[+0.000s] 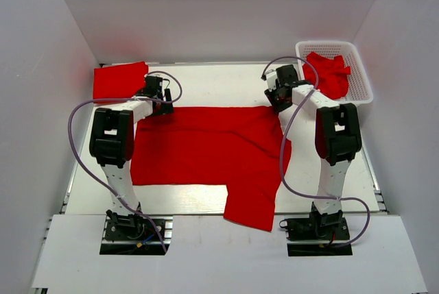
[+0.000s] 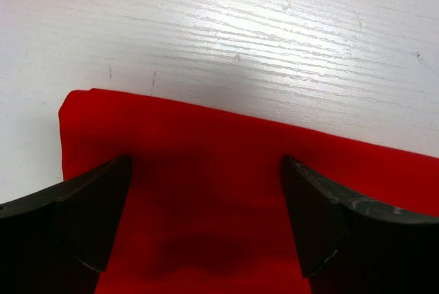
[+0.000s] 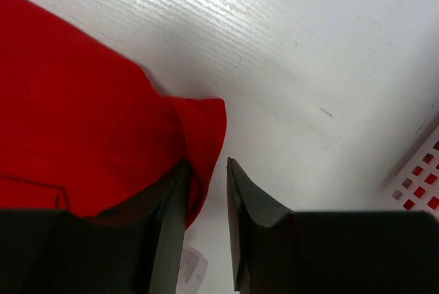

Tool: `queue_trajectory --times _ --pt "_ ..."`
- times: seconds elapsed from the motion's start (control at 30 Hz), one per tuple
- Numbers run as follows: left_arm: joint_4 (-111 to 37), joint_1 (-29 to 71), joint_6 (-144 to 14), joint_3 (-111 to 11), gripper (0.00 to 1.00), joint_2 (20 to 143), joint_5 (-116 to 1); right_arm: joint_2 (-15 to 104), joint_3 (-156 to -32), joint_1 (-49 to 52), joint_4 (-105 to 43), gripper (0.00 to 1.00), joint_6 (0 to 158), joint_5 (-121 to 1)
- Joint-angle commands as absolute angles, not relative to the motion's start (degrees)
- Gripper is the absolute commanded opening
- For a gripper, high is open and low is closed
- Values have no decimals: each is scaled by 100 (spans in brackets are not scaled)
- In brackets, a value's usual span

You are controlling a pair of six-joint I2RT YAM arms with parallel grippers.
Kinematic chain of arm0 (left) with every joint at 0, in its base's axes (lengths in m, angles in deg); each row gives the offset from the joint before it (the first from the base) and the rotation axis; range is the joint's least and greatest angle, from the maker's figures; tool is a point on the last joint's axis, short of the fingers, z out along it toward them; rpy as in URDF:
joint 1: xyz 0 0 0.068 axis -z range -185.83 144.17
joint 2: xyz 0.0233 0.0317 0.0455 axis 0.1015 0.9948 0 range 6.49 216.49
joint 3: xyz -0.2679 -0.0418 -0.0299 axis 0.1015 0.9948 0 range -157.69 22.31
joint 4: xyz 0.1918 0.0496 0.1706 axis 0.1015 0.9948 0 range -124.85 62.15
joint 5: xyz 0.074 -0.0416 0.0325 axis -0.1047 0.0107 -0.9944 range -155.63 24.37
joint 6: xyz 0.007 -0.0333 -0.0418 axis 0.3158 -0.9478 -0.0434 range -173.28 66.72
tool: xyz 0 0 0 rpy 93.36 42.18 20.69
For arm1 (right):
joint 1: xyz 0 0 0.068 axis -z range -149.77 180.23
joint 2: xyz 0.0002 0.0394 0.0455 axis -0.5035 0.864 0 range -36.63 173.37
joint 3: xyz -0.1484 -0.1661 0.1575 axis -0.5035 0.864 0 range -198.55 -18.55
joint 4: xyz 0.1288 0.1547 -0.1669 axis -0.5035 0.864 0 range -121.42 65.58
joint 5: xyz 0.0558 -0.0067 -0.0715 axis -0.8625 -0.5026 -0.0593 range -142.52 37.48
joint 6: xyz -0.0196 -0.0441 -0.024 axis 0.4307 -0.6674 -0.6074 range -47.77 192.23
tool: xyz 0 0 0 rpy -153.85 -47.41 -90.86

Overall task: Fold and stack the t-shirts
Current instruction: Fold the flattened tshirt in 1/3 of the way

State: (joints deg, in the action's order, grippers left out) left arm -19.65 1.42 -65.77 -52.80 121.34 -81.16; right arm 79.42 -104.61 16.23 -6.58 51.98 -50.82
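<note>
A red t-shirt [image 1: 206, 147] lies spread flat in the middle of the table, with one sleeve hanging towards the near edge. My left gripper [image 1: 161, 102] is at its far left corner, with the jaws wide open just above the cloth [image 2: 206, 170]. My right gripper [image 1: 278, 99] is at the far right corner. Its jaws [image 3: 207, 162] stand a narrow gap apart, with the left finger [image 3: 171, 205] on the shirt corner [image 3: 202, 119] and the right one over bare table. A folded red shirt [image 1: 120, 80] lies at the far left.
A white basket [image 1: 360, 75] at the far right holds a crumpled red shirt [image 1: 328, 71]; its wall shows in the right wrist view [image 3: 418, 177]. A white care label [image 3: 192, 266] sticks out from under the shirt edge. White walls enclose the table.
</note>
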Motion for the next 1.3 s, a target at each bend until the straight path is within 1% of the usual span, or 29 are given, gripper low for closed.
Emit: queue_trajectory --times 0.0,0.07,0.1,0.17,0.2,0.27,0.3,0.4,0.43,0.5,0.53,0.57,0.6,0.63,0.7,0.73,0.8,0.83,0.87,0.93,1.0,1.03,1.07,1.1,1.17,1.27 --pt "-1692 85 -6471 -5204 100 11987 -8127 8096 -10750 1591 -900 32 5184 -5190" --pt "-1692 85 -6523 -5204 100 11987 -8127 8097 -10759 1599 -909 24 5246 -5416" --pt "-1692 85 -6523 -5204 100 11987 -8127 8079 -10741 1608 -1005 13 5289 -5462" --pt "-1692 85 -6523 -5151 100 11987 -8127 8018 -10671 1608 -1102 0 5569 -5550" --pt "-1622 85 -6523 -5151 100 11987 -8188 7983 -10645 1617 -1311 0 5736 -5455" --pt "-1622 85 -6594 -5099 100 11987 -8241 7938 -10644 1687 -1374 0 6551 -5314" --pt "-1622 85 -6594 -5099 100 11987 -8241 7912 -10679 1705 -1358 0 6990 -4843" --pt "-1622 85 -6725 -4958 100 11935 -8347 7851 -10706 1819 -1191 0 7933 -4488" --pt "-1622 85 -6725 -4897 100 11935 -8408 7842 -10714 1906 -1025 0 8274 -4557" --pt "-1622 85 -6778 -4827 100 11935 -8461 7877 -10741 2047 -954 0 8689 -5099" --pt "-1569 85 -6778 -4826 100 11935 -8461 7912 -10697 2126 -927 0 8752 -5155" --pt "-1569 85 -6778 -4765 100 11935 -8461 7903 -10688 2205 -953 0 8918 -5842" --pt "-1569 33 -6830 -4765 100 11935 -8522 7877 -10636 2276 -988 0 8928 -5849" --pt "-1569 33 -6831 -4713 100 11935 -8523 7825 -10488 2302 -1223 0 8963 -6276" --pt "-1569 33 -6884 -4659 100 11935 -8523 7684 -10329 2442 -1566 0 9007 -6516" --pt "-1569 33 -6884 -4659 100 11935 -8523 7640 -10189 2487 -1673 0 9007 -6952" --pt "-1569 -20 -6884 -4659 100 11935 -8523 7473 -9916 2688 -2147 0 8798 -7446" --pt "-1569 -20 -6884 -4659 100 11935 -8523 7429 -9845 2715 -2270 0 8709 -8328" --pt "-1569 -72 -6884 -4659 100 11935 -8470 7429 -9810 2829 -2593 0 8465 -8693" --pt "-1569 -73 -6884 -4659 100 11935 -8470 7568 -9827 2970 -2640 0 8349 -9538" --pt "-1569 -126 -6884 -4659 100 11935 -8470 7657 -9810 2944 -2868 0 8479 -10494" --pt "-1569 -126 -6884 -4607 100 11935 -8418 7648 -9748 3214 -3313 0 8558 -10708" --pt "-1621 -178 -6884 -4607 100 11935 -8417 7631 -9548 3243 -3544 0 8855 -10971" --pt "-1622 -178 -6884 -4607 100 11935 -8417 7509 -9363 3269 -3998 0 9093 -10982" --pt "-1622 -178 -6884 -4607 100 11935 -8364 7473 -9300 3331 -4161 0 9096 -10904" --pt "-1692 -178 -6831 -4545 100 11935 -8250 7464 -9282 3392 -4266 0 9113 -11095"
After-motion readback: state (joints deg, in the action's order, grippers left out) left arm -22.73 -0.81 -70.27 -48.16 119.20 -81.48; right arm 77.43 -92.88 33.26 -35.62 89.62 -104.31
